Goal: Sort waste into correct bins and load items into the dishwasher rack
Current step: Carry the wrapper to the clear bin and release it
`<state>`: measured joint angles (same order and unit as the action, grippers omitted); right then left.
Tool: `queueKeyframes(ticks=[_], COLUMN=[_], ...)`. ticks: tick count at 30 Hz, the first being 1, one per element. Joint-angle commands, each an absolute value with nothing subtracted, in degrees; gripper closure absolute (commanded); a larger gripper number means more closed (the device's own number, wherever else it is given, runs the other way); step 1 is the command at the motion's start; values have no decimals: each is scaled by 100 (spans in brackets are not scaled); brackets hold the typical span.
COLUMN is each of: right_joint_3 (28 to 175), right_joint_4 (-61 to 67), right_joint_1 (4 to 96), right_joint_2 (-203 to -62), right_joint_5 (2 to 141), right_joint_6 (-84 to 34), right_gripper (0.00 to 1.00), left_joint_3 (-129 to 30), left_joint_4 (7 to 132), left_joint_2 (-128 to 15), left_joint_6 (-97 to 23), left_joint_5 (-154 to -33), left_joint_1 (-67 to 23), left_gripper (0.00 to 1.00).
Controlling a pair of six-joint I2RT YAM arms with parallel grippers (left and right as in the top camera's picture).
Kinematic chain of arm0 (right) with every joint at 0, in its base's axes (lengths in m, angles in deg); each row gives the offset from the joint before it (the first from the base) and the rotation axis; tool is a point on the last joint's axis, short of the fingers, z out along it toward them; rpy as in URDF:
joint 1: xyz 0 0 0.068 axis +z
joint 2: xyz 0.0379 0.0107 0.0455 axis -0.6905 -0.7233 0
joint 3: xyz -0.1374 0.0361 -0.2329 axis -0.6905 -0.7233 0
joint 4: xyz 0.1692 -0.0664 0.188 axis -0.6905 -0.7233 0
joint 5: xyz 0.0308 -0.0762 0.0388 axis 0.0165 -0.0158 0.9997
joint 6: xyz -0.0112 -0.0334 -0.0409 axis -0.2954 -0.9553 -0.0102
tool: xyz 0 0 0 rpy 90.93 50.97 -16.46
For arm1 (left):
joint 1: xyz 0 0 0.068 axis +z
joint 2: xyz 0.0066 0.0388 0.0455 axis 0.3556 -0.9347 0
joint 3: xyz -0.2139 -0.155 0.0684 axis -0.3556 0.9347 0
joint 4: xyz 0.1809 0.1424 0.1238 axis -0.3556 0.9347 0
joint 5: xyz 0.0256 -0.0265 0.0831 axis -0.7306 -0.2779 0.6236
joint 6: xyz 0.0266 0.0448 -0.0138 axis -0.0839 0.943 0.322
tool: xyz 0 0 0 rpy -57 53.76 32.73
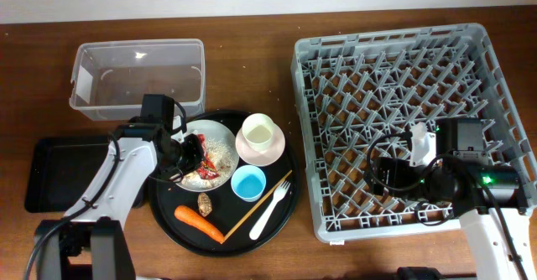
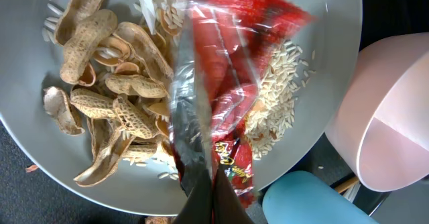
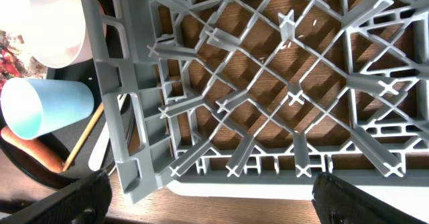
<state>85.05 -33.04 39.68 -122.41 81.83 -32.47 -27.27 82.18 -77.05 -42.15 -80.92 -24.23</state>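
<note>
My left gripper (image 1: 191,156) is shut on the red crumpled wrapper (image 2: 224,83), over the speckled plate (image 2: 335,56), which holds peanut shells (image 2: 110,96) and rice grains. The plate (image 1: 220,150) sits on the round black tray (image 1: 285,217) with the pink bowl (image 1: 249,148), white cup (image 1: 261,132), blue cup (image 1: 248,182), carrot (image 1: 199,220), brown lump (image 1: 205,202), white fork (image 1: 270,207) and chopstick (image 1: 256,210). My right gripper (image 3: 211,200) is open and empty over the front left of the grey dishwasher rack (image 1: 411,54).
The clear tub (image 1: 138,79) stands at the back left, empty. The shallow black tray (image 1: 59,173) lies at the left beside my left arm. The right wrist view shows the rack's front left corner (image 3: 127,170), the blue cup (image 3: 43,106) and the carrot (image 3: 30,153).
</note>
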Motion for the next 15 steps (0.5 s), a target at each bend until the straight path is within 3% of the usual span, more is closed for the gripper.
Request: queueKeyframes(ticks=[1,9,15], right_joint_3=[8643,8643,8643], right_joint_4=[-3310,-3306,-3306], right_joint_1=[3946,3946,3946], right_joint_2=[-12234,-12234,-12234], right_joint_5=[8238,8235,8233], right_joint_6=[-3238,-3238,-3238], right_gripper=[2,2,2], left_joint_3=[-2817,-4607,-5003], left_joint_4=[8298,9621,7444], left_joint_2=[-7722,-7368,-7471], left_joint_6=[-4206,-3421,-3384], left_joint_5=[-8155,-8066,-6083], left_joint_1=[-2414,-2409,-2403], left_gripper=[99,99,99])
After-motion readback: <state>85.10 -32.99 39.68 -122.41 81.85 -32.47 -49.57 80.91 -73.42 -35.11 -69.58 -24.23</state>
